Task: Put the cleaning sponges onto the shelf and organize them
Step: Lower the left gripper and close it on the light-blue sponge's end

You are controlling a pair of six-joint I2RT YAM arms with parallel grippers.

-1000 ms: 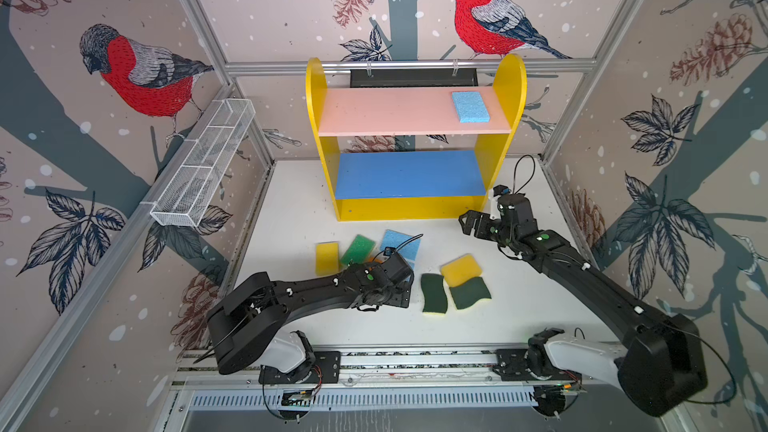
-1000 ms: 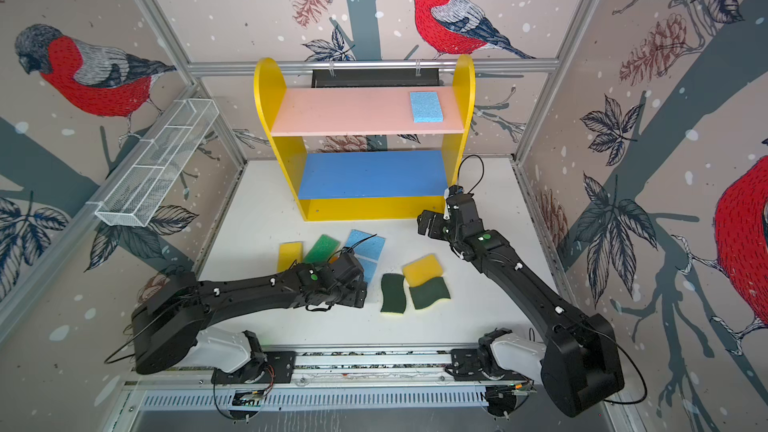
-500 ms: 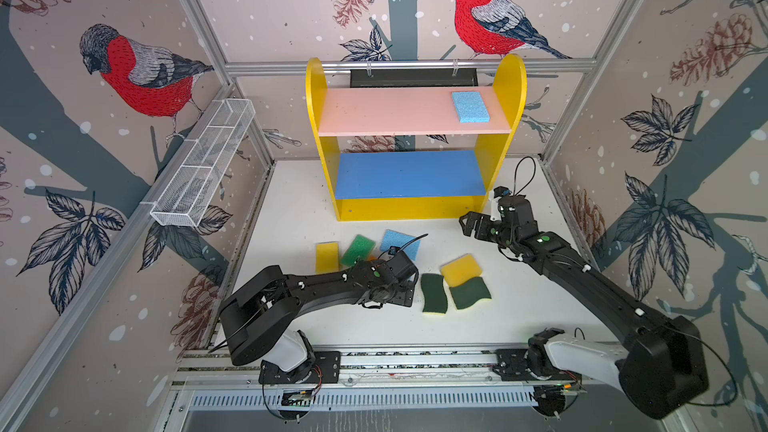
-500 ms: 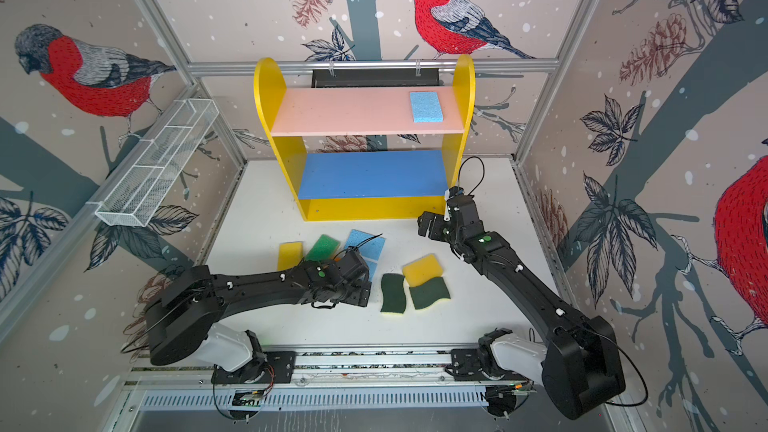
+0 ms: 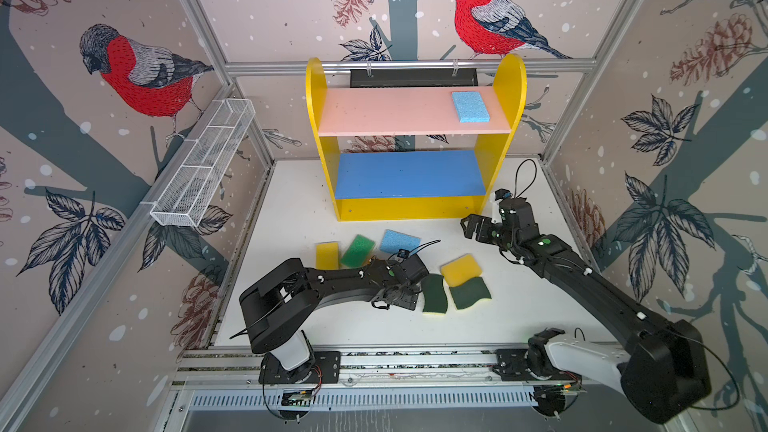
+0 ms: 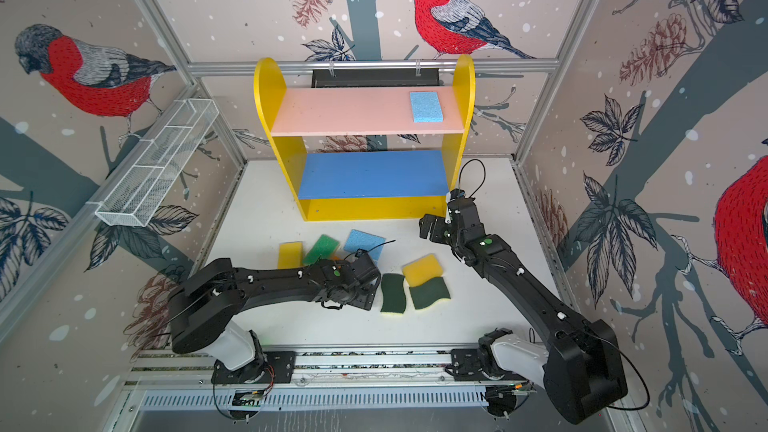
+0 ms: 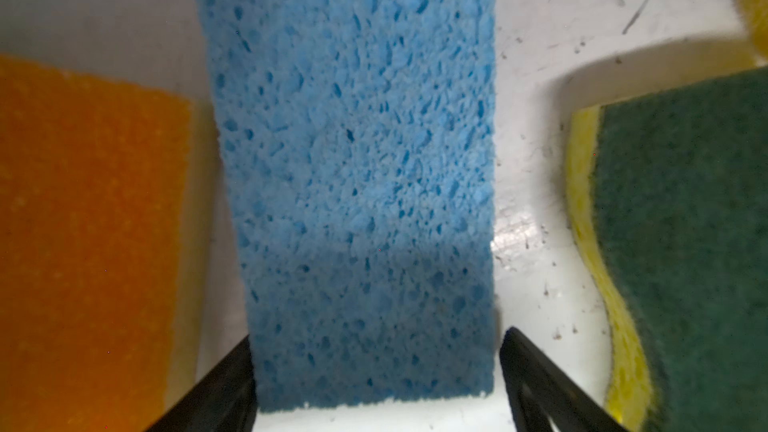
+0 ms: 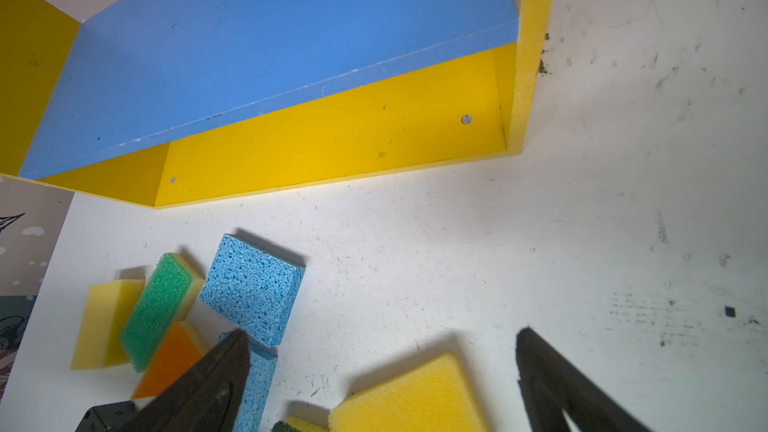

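A: Starting nearest: left pincer [image 7: 376, 336] low on the bench [image 5: 291, 209], spread apart, straddling the near end of a flat blue sponge [image 7: 353, 160]. Not clamped on it yet.

B: Tight quarters, though. Orange-topped sponge [image 7: 83, 222] just beside one flank, dark-green scourer [image 7: 685, 243] near the other. Could snag a neighbour on the squeeze, or drag one along on the lift.

A: Could also fold that thin sponge if pinched only at its end. Likely to droop, maybe slip out.

B: Further back: right pincer [image 8: 383, 331] wide apart, holding nothing, near a yellow block [image 8: 415, 396] and the front corner of the shelf [image 5: 409, 209].

A: Risk of a bump there if both arms head for the same board.

B: Farthest: just a lone blue sponge [image 5: 470, 106] up on the pink top board [image 5: 395, 112]. The rest down on the bench.
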